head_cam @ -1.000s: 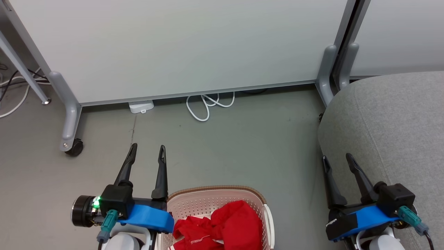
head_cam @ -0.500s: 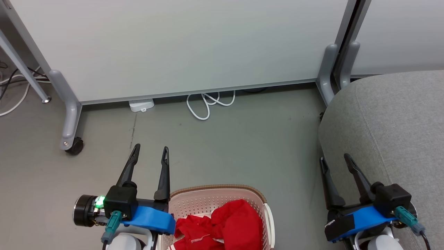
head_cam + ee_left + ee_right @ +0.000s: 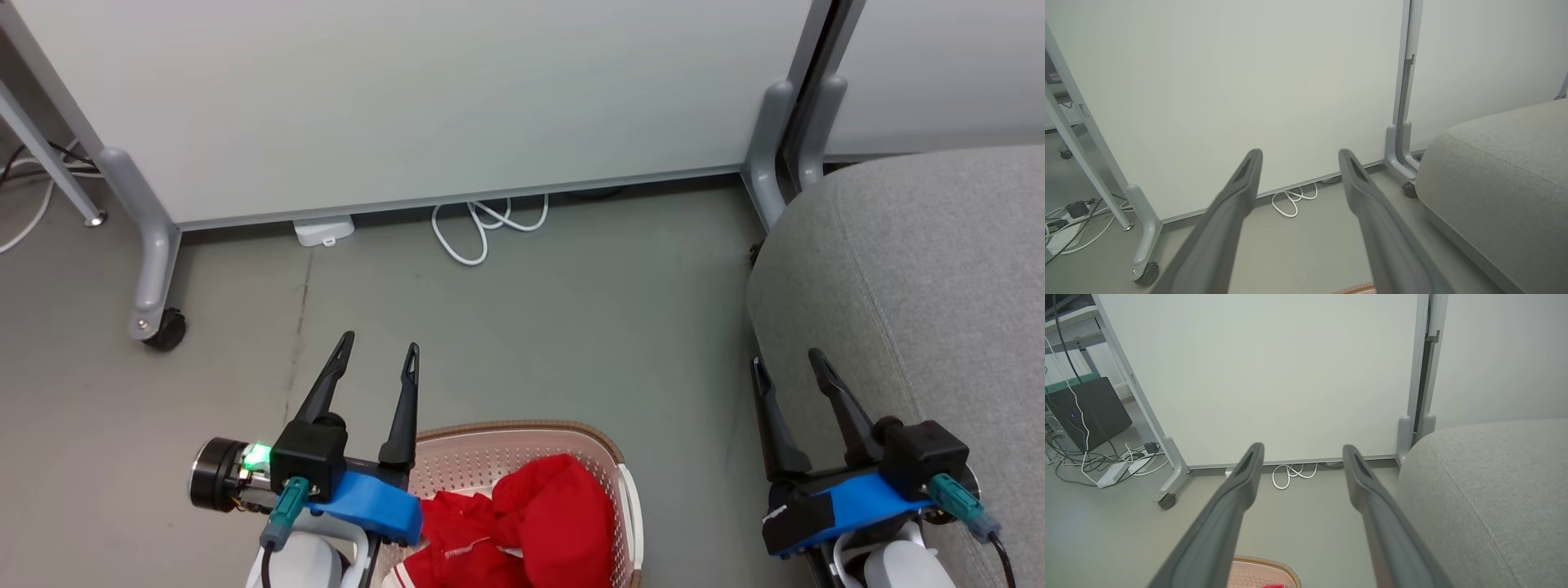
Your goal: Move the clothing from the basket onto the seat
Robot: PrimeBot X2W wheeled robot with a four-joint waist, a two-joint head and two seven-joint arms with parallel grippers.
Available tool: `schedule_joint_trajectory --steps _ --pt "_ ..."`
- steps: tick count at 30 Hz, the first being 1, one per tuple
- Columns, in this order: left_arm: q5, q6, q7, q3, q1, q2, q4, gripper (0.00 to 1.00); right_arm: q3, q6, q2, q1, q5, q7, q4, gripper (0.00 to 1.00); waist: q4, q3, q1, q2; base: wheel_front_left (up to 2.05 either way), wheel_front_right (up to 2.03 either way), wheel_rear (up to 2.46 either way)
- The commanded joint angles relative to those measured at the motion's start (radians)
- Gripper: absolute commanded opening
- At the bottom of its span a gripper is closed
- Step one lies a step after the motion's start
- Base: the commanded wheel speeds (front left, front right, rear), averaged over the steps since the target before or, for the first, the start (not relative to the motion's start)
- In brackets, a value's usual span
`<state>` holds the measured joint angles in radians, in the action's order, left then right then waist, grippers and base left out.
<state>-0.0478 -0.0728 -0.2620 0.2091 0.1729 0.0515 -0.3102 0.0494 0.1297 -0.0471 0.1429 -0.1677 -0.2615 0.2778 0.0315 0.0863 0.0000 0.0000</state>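
Note:
Bright red clothing [image 3: 522, 527] with a strip of white trim lies bunched in the cream basket [image 3: 600, 445], which sits on the floor at the head view's bottom edge. My left gripper [image 3: 381, 351] hangs open just left of the basket's far rim, holding nothing. My right gripper [image 3: 788, 367] is open too, beside the front-left edge of the large grey seat [image 3: 922, 269]. The seat also rises at the right in the left wrist view [image 3: 1502, 179] and the right wrist view [image 3: 1486, 486]. The basket's rim [image 3: 1267, 564] and a sliver of red peek in at the bottom of the right wrist view.
A white partition [image 3: 408, 98] on grey wheeled feet [image 3: 155, 318] stands across the back. A coiled white cable [image 3: 486, 229] and a white power block [image 3: 324, 230] lie at its base. More cables and a dark box [image 3: 1090, 412] sit off to the left. Bare grey floor separates basket and seat.
The whole head view has shifted, so the camera moved. My left gripper has drifted a little right and up that view; the right gripper and the clothing keep their places.

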Motion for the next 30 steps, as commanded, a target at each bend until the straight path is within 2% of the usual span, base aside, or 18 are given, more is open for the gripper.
schedule_joint_trajectory --steps 1,13,20,30 --pt "0.006 -0.008 -0.005 0.003 0.025 0.007 -0.014 1.00 0.002 0.002 -0.006 0.016 -0.002 -0.006 -0.002 1.00 -0.009 0.016 0.0000 0.0000 0.00 0.00 0.00" --pt "0.044 -0.050 -0.004 0.096 0.153 0.065 -0.207 1.00 0.001 0.001 -0.006 0.079 0.001 -0.005 -0.010 1.00 -0.059 0.145 0.0000 0.0000 0.00 0.00 0.00" --pt "0.050 -0.059 -0.004 0.206 0.233 0.093 -0.339 1.00 0.010 0.001 -0.005 0.128 -0.007 -0.005 -0.021 1.00 -0.093 0.239 0.0000 0.0000 0.00 0.00 0.00" --pt "-0.011 -0.058 -0.004 0.412 0.357 0.116 -0.533 1.00 0.037 0.001 -0.005 0.198 -0.003 -0.005 -0.037 1.00 -0.131 0.368 0.0000 0.0000 0.00 0.00 0.00"
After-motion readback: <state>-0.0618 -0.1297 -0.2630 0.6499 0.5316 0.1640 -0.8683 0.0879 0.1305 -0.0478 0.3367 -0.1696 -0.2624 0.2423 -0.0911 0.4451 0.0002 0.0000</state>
